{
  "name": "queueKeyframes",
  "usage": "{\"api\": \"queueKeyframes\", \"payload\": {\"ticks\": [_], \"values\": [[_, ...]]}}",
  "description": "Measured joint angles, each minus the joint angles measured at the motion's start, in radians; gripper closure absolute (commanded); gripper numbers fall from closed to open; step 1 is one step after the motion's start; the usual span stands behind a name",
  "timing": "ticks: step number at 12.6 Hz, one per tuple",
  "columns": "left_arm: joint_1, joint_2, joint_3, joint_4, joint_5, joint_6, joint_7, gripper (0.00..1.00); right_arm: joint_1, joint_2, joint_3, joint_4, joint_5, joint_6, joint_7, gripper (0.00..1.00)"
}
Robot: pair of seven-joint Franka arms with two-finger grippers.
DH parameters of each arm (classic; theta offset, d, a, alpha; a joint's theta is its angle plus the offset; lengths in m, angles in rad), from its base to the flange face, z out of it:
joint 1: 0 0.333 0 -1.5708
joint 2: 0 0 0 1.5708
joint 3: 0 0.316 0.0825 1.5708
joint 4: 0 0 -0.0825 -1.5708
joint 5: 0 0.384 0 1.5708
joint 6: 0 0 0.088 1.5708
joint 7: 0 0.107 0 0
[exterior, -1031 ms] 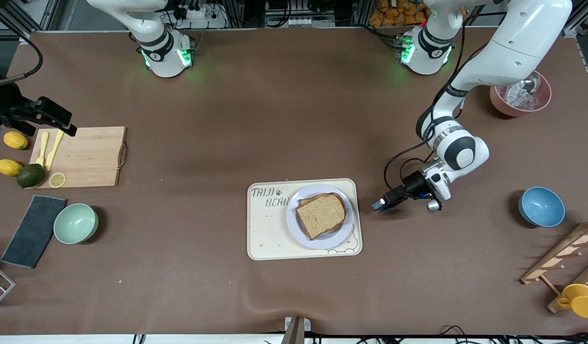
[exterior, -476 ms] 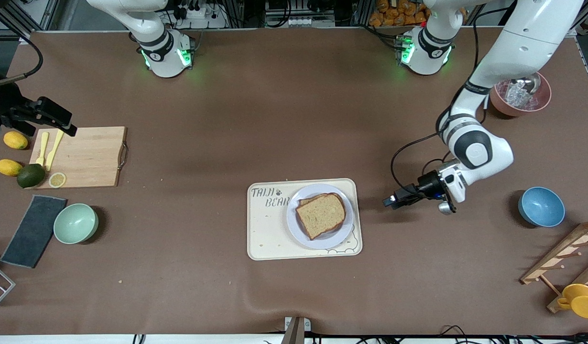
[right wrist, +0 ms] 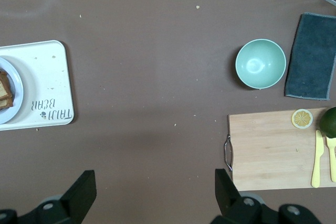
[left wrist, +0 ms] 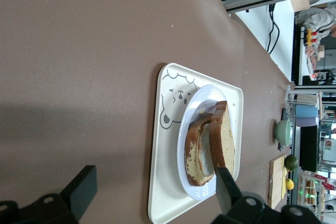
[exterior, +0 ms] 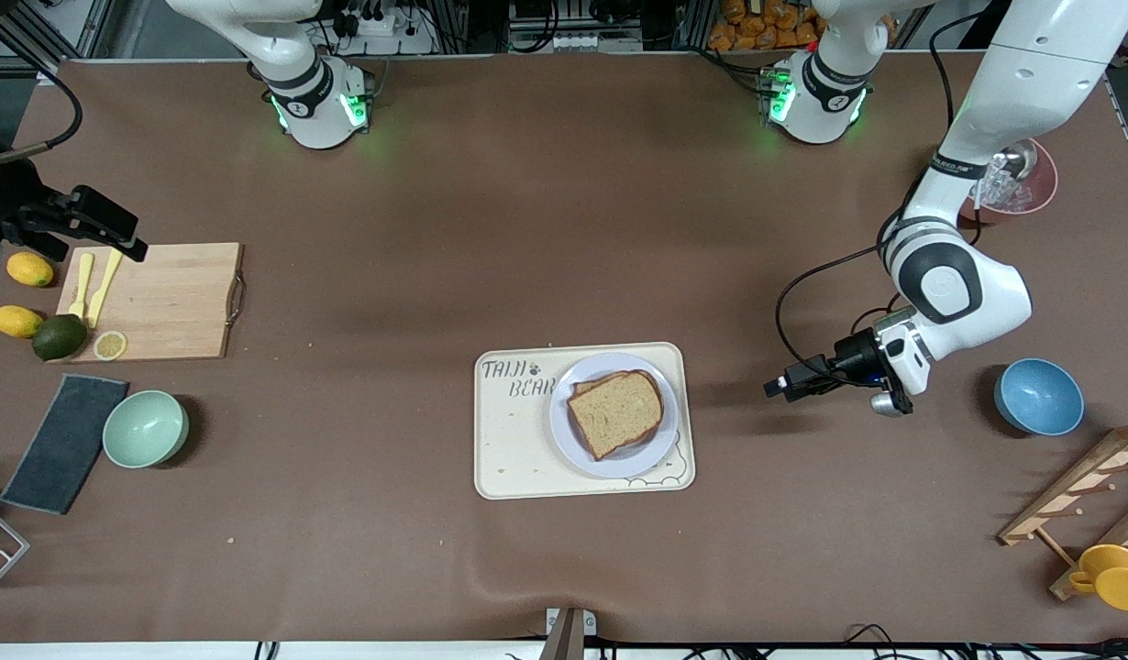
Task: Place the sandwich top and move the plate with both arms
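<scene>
The sandwich top (exterior: 616, 414) lies on a lower slice on the small pale plate (exterior: 564, 417), which stands on the cream bear-printed tray (exterior: 514, 449). My left gripper (exterior: 777, 389) is open and empty, low over bare table beside the tray toward the left arm's end. In the left wrist view its open gripper (left wrist: 154, 190) faces the tray (left wrist: 165, 182), the plate (left wrist: 185, 145) and the sandwich top (left wrist: 227, 140). My right gripper (exterior: 128, 240) waits open and empty above the cutting board's edge; its wrist view shows the gripper (right wrist: 154, 190) high over the table.
A wooden cutting board (exterior: 160, 298) with yellow cutlery and a lemon slice, an avocado, two lemons, a green bowl (exterior: 145, 428) and a grey cloth (exterior: 64, 440) sit at the right arm's end. A blue bowl (exterior: 1038, 396), a pink bowl (exterior: 1004, 188) and a wooden rack (exterior: 1087, 495) sit at the left arm's end.
My left arm has drawn its open gripper away from the tray toward the left arm's end of the table. The sandwich, plate and right arm have not moved.
</scene>
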Motion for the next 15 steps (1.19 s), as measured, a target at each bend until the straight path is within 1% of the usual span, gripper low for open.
{"api": "queueKeyframes", "payload": {"ticks": [3, 7, 9, 12, 15], "values": [[-0.002, -0.022, -0.006, 0.041, 0.151, -0.046, -0.150, 0.00, 0.000, 0.000, 0.000, 0.000, 0.000, 0.000, 0.000, 0.00], [-0.004, -0.061, -0.016, 0.110, 0.441, -0.084, -0.398, 0.00, 0.000, 0.000, 0.000, 0.000, 0.000, 0.000, 0.000, 0.00], [-0.006, -0.087, -0.021, 0.150, 0.547, -0.146, -0.531, 0.00, 0.000, 0.000, 0.000, 0.000, 0.000, 0.000, 0.000, 0.00], [-0.008, -0.137, -0.046, 0.210, 0.706, -0.242, -0.715, 0.00, 0.000, 0.000, 0.000, 0.000, 0.000, 0.000, 0.000, 0.00], [-0.011, -0.167, -0.072, 0.292, 0.944, -0.376, -0.915, 0.00, 0.000, 0.000, 0.000, 0.000, -0.010, 0.002, 0.000, 0.00]]}}
